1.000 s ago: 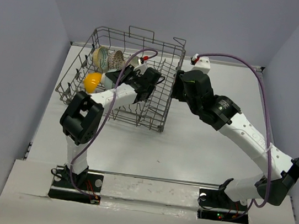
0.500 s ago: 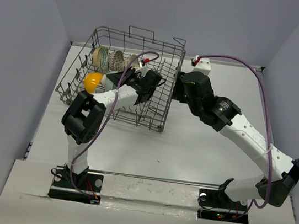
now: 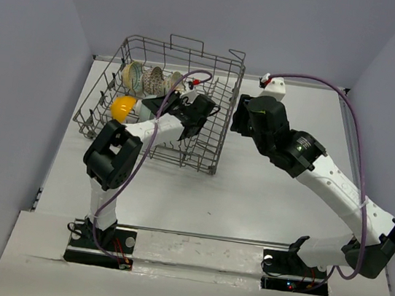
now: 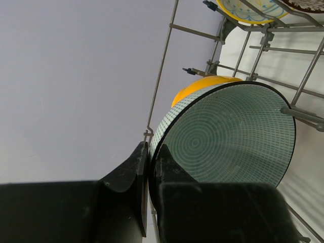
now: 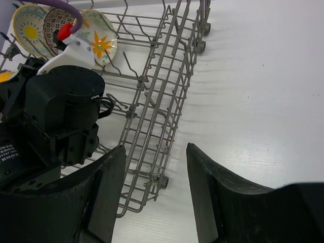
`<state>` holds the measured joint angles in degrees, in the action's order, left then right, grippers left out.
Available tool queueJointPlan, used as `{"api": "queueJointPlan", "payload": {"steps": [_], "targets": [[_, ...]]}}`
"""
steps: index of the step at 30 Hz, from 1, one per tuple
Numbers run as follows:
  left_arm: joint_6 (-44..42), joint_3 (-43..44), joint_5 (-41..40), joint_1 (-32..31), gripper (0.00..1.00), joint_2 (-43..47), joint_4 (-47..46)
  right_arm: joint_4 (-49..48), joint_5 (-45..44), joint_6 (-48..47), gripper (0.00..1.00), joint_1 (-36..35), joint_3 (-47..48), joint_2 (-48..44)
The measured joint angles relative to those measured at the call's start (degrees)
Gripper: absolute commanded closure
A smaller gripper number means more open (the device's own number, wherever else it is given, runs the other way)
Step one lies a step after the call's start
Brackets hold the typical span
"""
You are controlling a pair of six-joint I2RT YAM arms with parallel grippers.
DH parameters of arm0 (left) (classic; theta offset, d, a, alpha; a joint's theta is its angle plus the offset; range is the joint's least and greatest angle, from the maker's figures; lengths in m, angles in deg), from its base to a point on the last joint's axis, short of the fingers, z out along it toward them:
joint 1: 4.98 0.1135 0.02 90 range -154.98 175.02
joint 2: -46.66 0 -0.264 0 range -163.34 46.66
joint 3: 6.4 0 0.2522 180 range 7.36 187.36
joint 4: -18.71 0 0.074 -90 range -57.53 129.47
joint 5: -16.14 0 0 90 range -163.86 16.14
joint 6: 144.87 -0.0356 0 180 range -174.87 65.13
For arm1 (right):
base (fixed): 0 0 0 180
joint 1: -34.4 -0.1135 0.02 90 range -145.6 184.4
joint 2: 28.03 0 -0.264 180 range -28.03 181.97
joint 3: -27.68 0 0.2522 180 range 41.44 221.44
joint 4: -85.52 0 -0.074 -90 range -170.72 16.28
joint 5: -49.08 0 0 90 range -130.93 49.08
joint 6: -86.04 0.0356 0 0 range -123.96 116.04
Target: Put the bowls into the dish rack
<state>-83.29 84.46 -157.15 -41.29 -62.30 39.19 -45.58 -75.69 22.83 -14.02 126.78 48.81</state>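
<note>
Top external view: over the last second the left hand (image 3: 161, 106) has eased a little deeper into the dish rack (image 3: 211, 131). It has carried the pale teal bowl (image 3: 144, 107) slightly to the right, with the orange-yellow bowl (image 3: 121, 107) just beyond it. In the left wrist view this hand is pinched tight on the teal bowl's rim. The bowl stands on edge with the orange-yellow one directly behind it; whether the two touch is hard to tell from this angle. Three patterned bowls (image 3: 156, 78) stand in a row farther beyond the hand, at the back of the rack.

The right hand (image 3: 237, 117), jaws well apart and holding nothing, has stayed just outside the rack's side wall, above the bench (image 3: 264, 194), while its arm swung slightly outward.

With four bowls racked, this looks like the last one, nearly seated and awaiting release.
</note>
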Motion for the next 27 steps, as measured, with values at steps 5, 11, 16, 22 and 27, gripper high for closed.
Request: {"api": "queueJointPlan", "payload": {"steps": [5,11,16,22,27], "targets": [[-1.25,-1.46,-0.70,-0.09,1.00,0.00,-2.62,-0.02,-0.02,0.02,0.43,0.00,-0.04,0.00],[-3.32,-2.64,-1.03,-0.22,1.00,0.02,-5.68,0.04,-0.09,0.02,0.43,0.00,-0.81,-0.35],[-4.11,-3.39,-0.70,-0.04,1.00,0.74,-6.82,-0.02,-0.22,0.02,0.43,0.00,-0.81,-0.44],[-6.64,-5.16,1.14,0.46,1.00,3.17,-9.94,-0.02,-0.22,0.02,0.43,0.00,-0.81,-0.81],[-14.40,-9.11,1.05,0.81,1.00,5.79,-17.40,-0.02,-0.28,0.04,0.43,0.00,-0.81,-1.20]]}}
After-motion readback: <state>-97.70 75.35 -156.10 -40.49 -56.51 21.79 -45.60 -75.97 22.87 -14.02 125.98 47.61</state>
